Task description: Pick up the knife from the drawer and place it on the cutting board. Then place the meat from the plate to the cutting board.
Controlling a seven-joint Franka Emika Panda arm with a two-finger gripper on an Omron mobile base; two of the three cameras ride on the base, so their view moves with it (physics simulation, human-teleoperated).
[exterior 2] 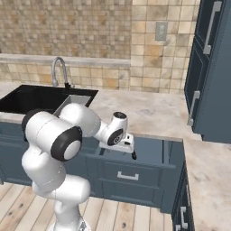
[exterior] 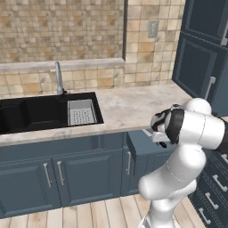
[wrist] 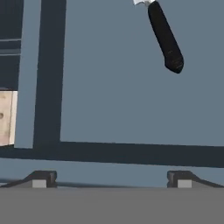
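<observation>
My end effector [wrist: 111,177] apart, empty, above open drawer [wrist: 131,87]. Knife [wrist: 165,37] lies inside at 1 o'clock. Judge it light, stiff, blade sharp; best grip on black handle.

Black sink [exterior: 40,113] (faucet [exterior: 58,78] behind), counter [exterior: 133,107].

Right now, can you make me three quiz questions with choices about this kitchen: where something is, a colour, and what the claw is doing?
1. Where is the knife?
A in the sink
B in the open drawer
C on the floor

2. What colour is the knife's handle?
A black
B red
C yellow

3. How is the claw?
A holding the knife
B shut on nothing
C open, holding nothing

Answers:
1 B, it lies on the drawer's floor.
2 A, the handle is dark black.
3 C, the tips stand wide apart, the knife lying away from them.
</observation>
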